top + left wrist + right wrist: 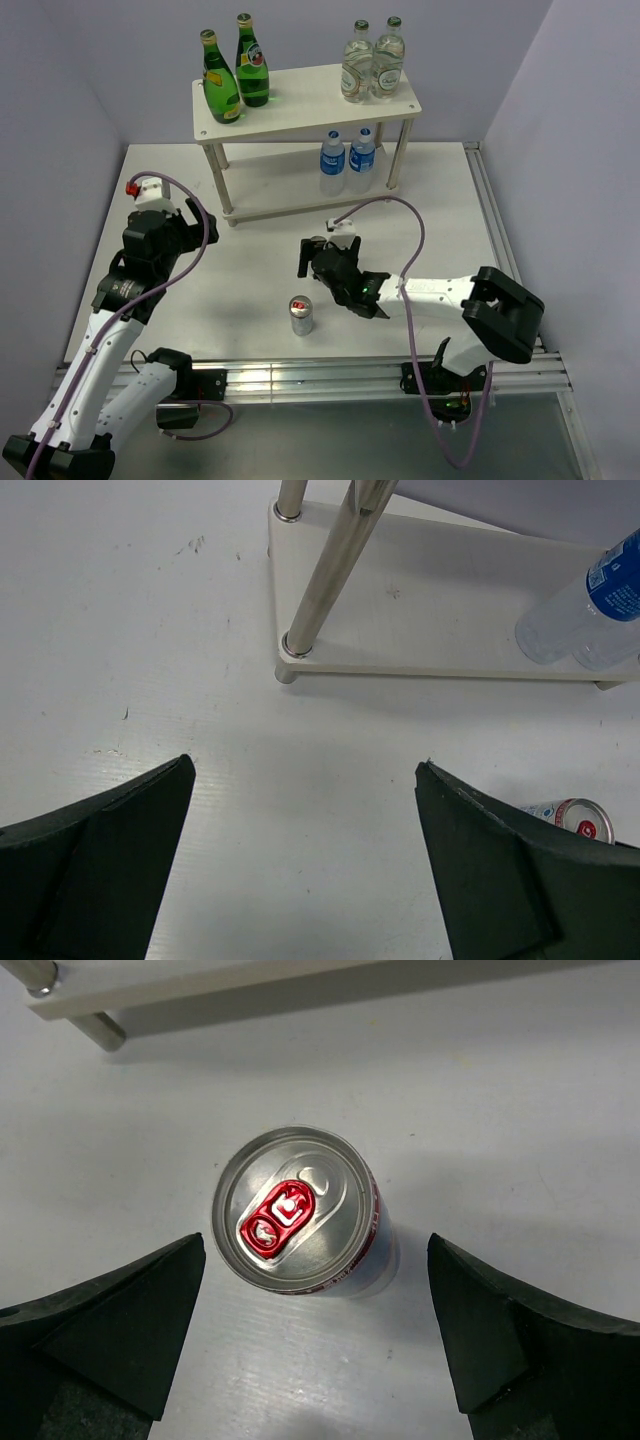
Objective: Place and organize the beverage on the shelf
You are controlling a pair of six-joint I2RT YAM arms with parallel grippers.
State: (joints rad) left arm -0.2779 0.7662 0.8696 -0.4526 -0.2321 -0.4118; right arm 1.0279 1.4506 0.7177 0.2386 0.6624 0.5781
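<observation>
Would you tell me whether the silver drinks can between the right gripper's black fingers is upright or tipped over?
Upright: the silver can shows its round lid and red tab facing up, standing on the white table.

your left arm [110, 345] and right arm [440, 290] had white links and black joint housings. a mauve cable [205, 225] looped along each. the left wrist carried a white block [152, 192] with a red tip [131, 187]. your fingers [110, 1320] were matte black wedges.
</observation>
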